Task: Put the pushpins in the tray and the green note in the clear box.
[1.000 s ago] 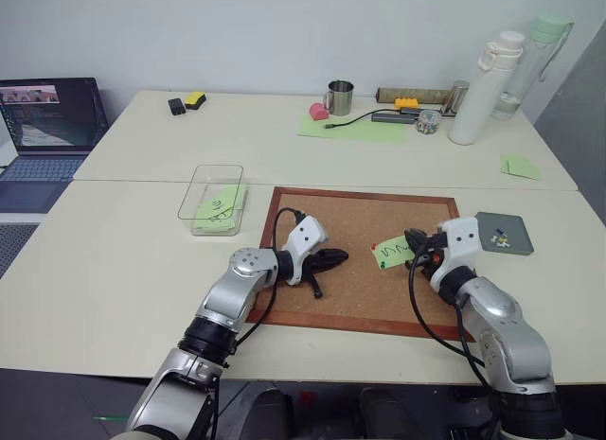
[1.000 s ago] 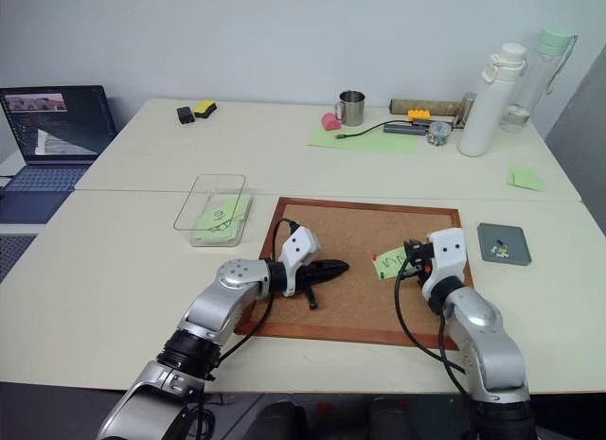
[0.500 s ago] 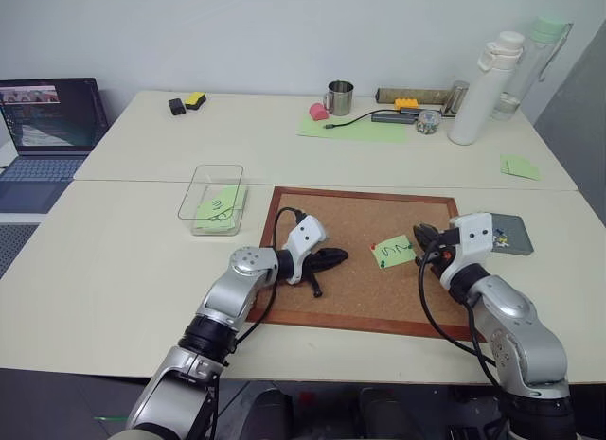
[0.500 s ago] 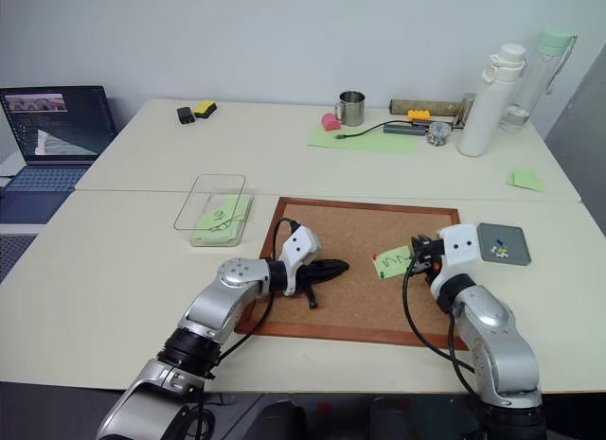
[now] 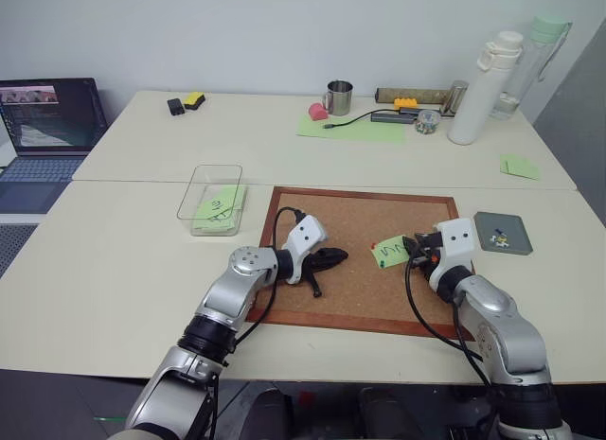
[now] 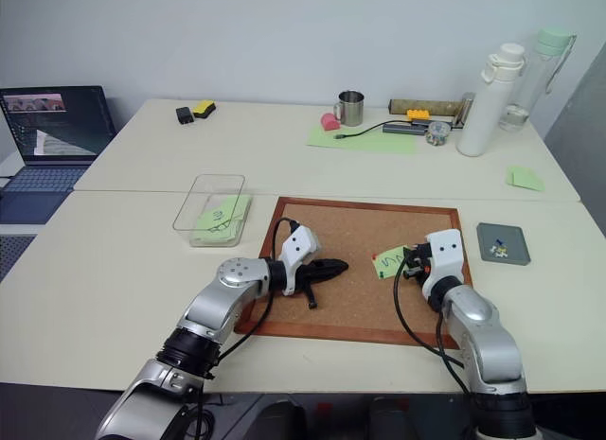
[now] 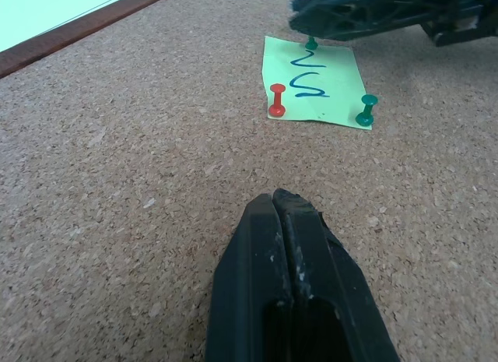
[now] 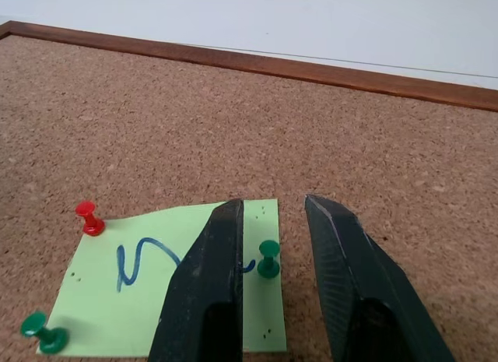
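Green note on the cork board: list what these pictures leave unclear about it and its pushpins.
- Green note: in the right wrist view the right gripper covers part of its squiggle, and part of its near edge.
- Pushpins: in the left eye view, too small to count on the note.
- Tray: its contents are tiny specks; number unreadable.

Two pale tables [image 5: 142, 270] butted together before a plain, seemingly white wall [image 5: 237, 33].
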### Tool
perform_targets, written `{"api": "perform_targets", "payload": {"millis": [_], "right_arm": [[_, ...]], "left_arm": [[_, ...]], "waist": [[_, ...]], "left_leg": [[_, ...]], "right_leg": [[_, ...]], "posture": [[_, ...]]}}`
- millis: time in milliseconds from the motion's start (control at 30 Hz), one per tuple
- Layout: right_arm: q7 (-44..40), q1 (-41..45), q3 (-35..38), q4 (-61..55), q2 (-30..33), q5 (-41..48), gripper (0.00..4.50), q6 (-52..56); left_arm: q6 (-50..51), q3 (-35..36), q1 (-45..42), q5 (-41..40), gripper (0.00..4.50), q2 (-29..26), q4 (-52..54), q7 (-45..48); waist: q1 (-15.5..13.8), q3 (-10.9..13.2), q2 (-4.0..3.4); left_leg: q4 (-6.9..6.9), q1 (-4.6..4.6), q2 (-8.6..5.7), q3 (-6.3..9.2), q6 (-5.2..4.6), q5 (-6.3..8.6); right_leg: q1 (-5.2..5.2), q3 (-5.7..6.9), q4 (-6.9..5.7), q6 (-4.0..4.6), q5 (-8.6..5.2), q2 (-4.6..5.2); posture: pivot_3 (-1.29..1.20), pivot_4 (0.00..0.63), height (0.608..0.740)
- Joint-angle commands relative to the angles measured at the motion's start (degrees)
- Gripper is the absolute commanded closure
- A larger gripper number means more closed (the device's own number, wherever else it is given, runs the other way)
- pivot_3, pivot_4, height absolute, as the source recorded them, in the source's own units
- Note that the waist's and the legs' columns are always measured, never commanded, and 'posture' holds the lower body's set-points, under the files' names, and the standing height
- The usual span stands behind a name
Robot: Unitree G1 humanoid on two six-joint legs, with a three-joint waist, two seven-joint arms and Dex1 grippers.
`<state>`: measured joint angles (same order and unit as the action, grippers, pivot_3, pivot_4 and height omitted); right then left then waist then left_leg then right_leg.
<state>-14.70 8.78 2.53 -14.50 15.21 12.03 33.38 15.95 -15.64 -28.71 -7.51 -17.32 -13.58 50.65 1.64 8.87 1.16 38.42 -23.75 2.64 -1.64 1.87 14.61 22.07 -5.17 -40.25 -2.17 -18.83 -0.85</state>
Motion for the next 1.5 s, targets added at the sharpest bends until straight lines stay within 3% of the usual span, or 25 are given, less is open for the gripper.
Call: {"api": "perform_targets", "payload": {"millis": [33, 233, 467, 1333, 1500], "right_arm": [[0.1, 0.9, 0.0, -0.2, -0.3, 0.0, 3.22, -0.5], [-0.1, 0.1, 0.5, -0.3, -0.8, 1.0, 3.22, 0.3], [-0.2, -0.5, 0.9, -0.7, -0.8, 1.4, 4.47, -0.2], [-0.4, -2.3, 5.8, -9.8, -0.9, 5.7, 4.47, -3.5], [6.4, -0.3, 10.7, -4.2, 0.6, 0.6, 4.47, -5.3]], "left_arm": [[1.2, -0.2, 1.1, 1.5, 4.5, -1.0, -0.3, -1.1], [1.3, -0.1, 1.3, 1.4, 4.5, -1.2, 0.1, -1.2], [1.2, 0.0, 1.4, 1.4, 4.5, -1.2, 0.1, -1.4], [0.1, -0.8, 1.5, 2.6, 4.5, -1.4, -1.0, -1.1], [0.0, -0.9, 1.6, 2.4, 4.5, -1.5, -0.8, -0.6]], "waist": [[0.0, 0.0, 0.0], [0.0, 0.0, 0.0], [0.1, 0.0, 0.0], [0.1, 0.0, 0.0], [0.1, 0.0, 0.0]], "left_leg": [[0.0, 0.0, 0.01, 0.0, 0.0, 0.0], [-0.02, 0.0, 0.02, -0.01, 0.0, 0.0], [-0.02, 0.01, 0.02, -0.01, 0.0, 0.0], [-0.2, 0.03, 0.01, -0.02, 0.01, 0.0], [-0.2, 0.03, 0.02, -0.04, 0.01, 0.0]], "right_leg": [[0.0, 0.0, 0.0, 0.0, 0.0, 0.0], [0.01, -0.01, 0.0, 0.0, 0.0, 0.0], [0.01, -0.01, 0.01, 0.0, 0.0, -0.01], [0.01, 0.0, 0.14, 0.0, 0.0, 0.0], [0.01, -0.02, 0.14, 0.0, 0.0, 0.01]], "posture": [[0.0, 0.15, 0.74], [0.0, 0.15, 0.74], [0.0, 0.15, 0.74], [0.0, 0.15, 0.74], [0.0, 0.15, 0.74]]}}
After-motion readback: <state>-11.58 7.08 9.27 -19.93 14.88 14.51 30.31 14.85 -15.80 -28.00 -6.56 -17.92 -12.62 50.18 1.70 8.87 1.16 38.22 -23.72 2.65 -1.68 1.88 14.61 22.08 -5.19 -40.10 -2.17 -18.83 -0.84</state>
